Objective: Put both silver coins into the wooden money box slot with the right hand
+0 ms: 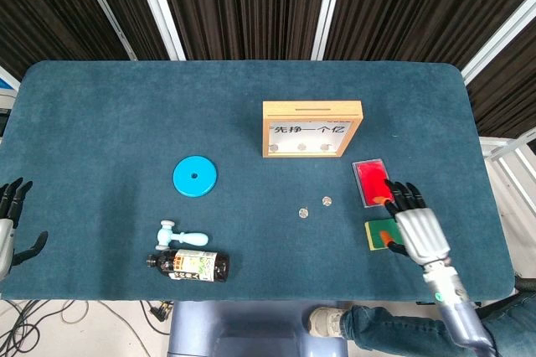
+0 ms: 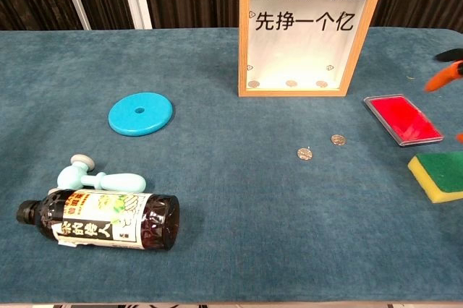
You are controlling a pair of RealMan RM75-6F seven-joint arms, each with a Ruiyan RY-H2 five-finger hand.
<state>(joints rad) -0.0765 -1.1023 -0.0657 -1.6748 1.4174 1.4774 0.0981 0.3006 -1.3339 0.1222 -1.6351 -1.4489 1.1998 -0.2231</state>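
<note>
Your right robot hand is empty with fingers spread, above the green sponge. The two silver coins lie flat on the table, to its left. They look thin, hard and slippery, so pinch one by its edges. The wooden money box stands beyond them.

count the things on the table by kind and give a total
coins: 2
money box: 1
blue disc: 1
red case: 1
sponge: 1
bottle: 1
light blue tool: 1
total: 8
</note>
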